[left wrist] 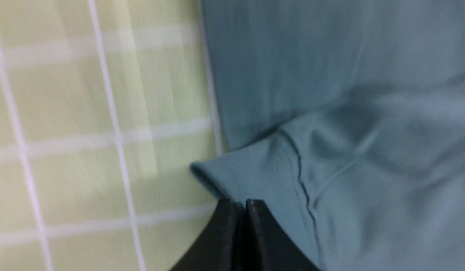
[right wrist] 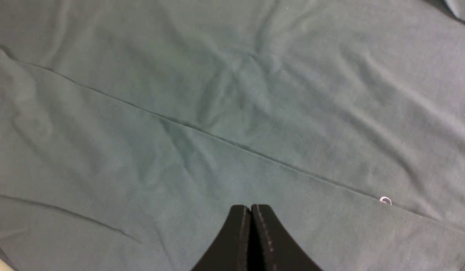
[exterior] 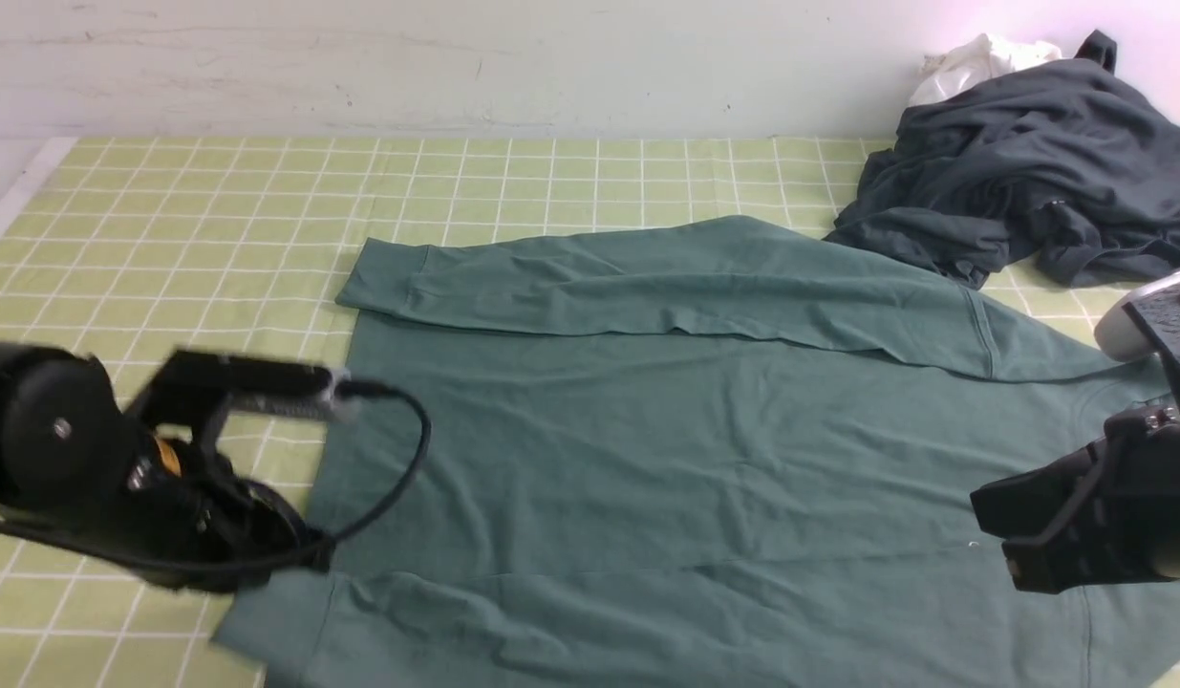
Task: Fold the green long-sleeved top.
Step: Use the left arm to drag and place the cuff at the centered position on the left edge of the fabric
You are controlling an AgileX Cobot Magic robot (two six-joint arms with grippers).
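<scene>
The green long-sleeved top (exterior: 647,430) lies spread out on the yellow-green checked surface (exterior: 217,220), taking up most of the middle and near side. Its far sleeve (exterior: 647,277) is folded across the body, with the cuff ending towards the left. The near sleeve runs along the near edge, and its ribbed cuff (left wrist: 255,173) pokes out over the checks at the near left corner. The left claw (left wrist: 243,205) is down at that cuff. Its two black fingers are pressed together, tips touching the ribbed edge, which curls up a little there. I cannot tell whether any fabric is pinched between them. The right claw (right wrist: 251,209) is over the right part of the top, just above a long crease in the cloth. Its fingers are also closed tight together, with nothing visible between them. At the far right corner a crumpled charcoal-grey garment (exterior: 1019,172) sits in a heap, its edge just beside the top's shoulder. A small white cloth (exterior: 972,62) is bunched behind it against the wall.
</scene>
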